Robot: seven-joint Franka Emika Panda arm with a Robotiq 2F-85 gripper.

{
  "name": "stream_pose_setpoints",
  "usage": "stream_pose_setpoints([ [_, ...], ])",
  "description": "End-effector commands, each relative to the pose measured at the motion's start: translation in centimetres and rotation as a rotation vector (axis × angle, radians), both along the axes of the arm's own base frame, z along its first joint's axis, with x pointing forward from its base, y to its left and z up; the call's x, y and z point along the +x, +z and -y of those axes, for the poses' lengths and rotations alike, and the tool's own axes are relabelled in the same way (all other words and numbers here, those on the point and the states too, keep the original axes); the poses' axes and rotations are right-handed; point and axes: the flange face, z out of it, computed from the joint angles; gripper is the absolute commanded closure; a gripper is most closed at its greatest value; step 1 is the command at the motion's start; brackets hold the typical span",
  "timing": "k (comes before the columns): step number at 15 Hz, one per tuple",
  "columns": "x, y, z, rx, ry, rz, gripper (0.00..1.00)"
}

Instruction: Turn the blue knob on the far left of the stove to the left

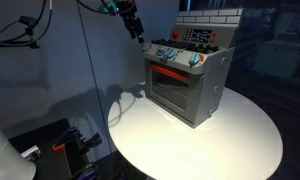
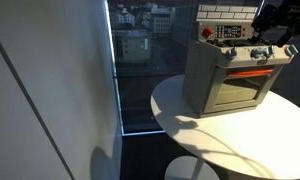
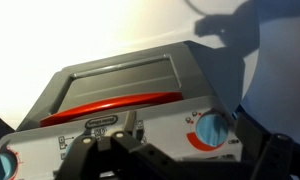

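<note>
Item, nearest: my end effector point(image 3: 185, 165) — fingers spread, nothing between them, hanging above and apart from the stove point(image 3: 120, 75). Item: the blue knob point(image 3: 212, 128), end of the front row by the stove's corner, red marking beside it, untouched. Judged small, rigid, smooth plastic, likely slippery — pinch across its rim, opposite sides. Item: red door handle point(image 3: 110, 104), beyond the row. Farthest: white tabletop point(image 3: 80, 30); the light stove may slide when twisted.

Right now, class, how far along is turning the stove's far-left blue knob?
Done: nothing visible; the hand hangs clear of the stove. In hand: the approach towards the knob row. Left: reach the far-left blue knob, grip it, turn it left.
</note>
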Motion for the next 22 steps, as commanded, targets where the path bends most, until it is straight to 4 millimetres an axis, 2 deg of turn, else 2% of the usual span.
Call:
stream_pose_setpoints([
  [1, -1.5, 1.0, 0.8, 0.004, 0.035, -0.061, 0.0],
  [15, -6.1, 1.8, 2.3, 0.029, 0.088, -0.504, 0.0],
  [20, -6.8, 2.2, 2.3, 0.015, 0.08, -0.551, 0.0],
  [21, -6.8, 1.3, 1.9, 0.008, 0.074, -0.542, 0.0],
  [22, -6.8, 1.4, 1.9, 0.008, 0.074, -0.544, 0.0],
])
